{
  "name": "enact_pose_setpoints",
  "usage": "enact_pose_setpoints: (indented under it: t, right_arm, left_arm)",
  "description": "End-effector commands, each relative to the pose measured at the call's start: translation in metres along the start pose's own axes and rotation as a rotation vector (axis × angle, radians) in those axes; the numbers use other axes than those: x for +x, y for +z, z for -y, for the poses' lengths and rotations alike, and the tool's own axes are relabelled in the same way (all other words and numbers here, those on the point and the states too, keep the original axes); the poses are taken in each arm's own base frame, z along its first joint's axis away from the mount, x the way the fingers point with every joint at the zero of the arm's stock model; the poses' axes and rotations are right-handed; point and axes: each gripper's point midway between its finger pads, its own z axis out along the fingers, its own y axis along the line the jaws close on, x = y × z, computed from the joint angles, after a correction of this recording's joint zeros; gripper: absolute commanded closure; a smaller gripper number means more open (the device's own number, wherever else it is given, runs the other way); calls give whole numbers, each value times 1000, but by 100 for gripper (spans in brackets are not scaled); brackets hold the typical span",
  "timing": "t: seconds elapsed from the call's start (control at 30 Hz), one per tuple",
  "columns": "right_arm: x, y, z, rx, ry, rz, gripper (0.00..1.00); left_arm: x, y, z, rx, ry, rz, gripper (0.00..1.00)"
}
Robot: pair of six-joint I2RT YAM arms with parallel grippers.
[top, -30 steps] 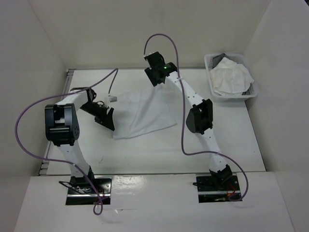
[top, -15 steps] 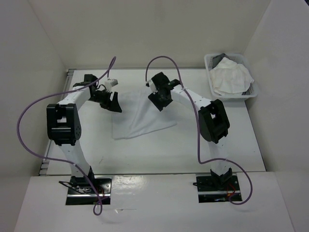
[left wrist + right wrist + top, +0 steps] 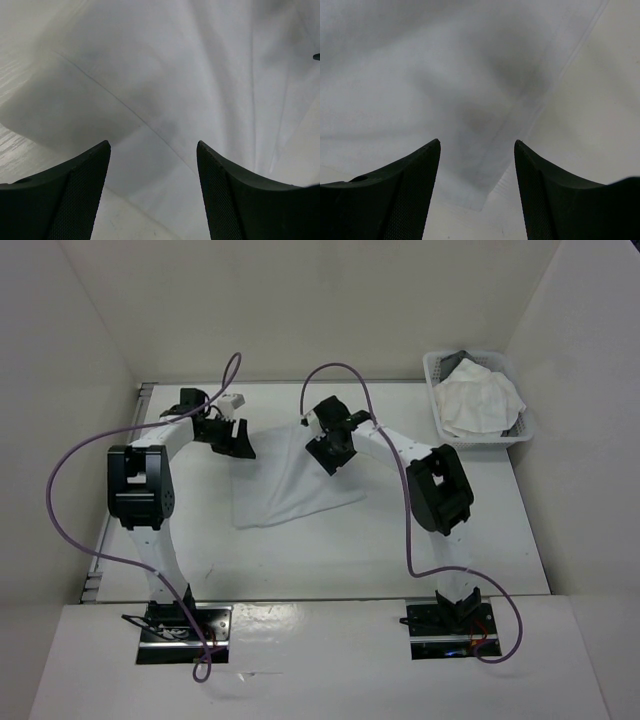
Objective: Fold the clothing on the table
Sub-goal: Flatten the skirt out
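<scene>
The clothing (image 3: 295,488), a thin white cloth, lies flat on the table (image 3: 300,560) between the two arms. My left gripper (image 3: 236,440) hovers over its far left corner. In the left wrist view that left gripper (image 3: 153,145) is open, with the clothing (image 3: 175,75) and a seam line below the fingers and nothing between them. My right gripper (image 3: 332,452) hangs over the far right part. The right wrist view shows the right gripper (image 3: 477,142) open above a corner of the clothing (image 3: 445,75), bare table (image 3: 600,100) beside it.
A white lattice basket (image 3: 436,400) holding crumpled white cloths (image 3: 478,400) stands at the far right corner. White panels wall the table on the left, back and right. Purple cables loop above both arms.
My left gripper moved from the cloth's left side up to its far left corner and opened wider. My right gripper came down from the far edge onto the cloth's far right part.
</scene>
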Motion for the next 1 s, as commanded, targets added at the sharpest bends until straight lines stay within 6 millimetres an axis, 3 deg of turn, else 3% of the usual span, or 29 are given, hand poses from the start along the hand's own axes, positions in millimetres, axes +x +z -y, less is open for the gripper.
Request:
enact_pose_setpoints:
  t: [0.0, 0.07, 0.23, 0.37, 0.4, 0.5, 0.63, 0.97]
  right_arm:
    - [-9, 11, -7, -25, -13, 29, 34]
    - [-5, 18, -10, -41, -13, 9, 34]
    - [-16, 23, -14, -72, -4, 20, 34]
    - [-29, 26, -21, -97, -3, 34, 34]
    - [-33, 25, -23, -107, -3, 45, 34]
    - [-34, 29, -30, -125, -11, 39, 34]
    - [-20, 37, -33, -132, -11, 1, 34]
    - [24, 49, -40, -138, -21, -78, 34]
  left_arm:
    - [-9, 6, -11, -28, -15, 29, 23]
    - [-8, 11, -12, -37, -17, 23, 23]
    - [-4, 16, -30, -142, -40, 10, 22]
    - [-3, 20, -28, -177, -44, -5, 19]
    - [0, 25, -27, -183, -49, -19, 13]
    - [-1, 29, -26, -210, -42, -22, 9]
    - [4, 33, -32, -272, -41, -47, 0]
    - [17, 29, -47, -424, -98, -101, 0]
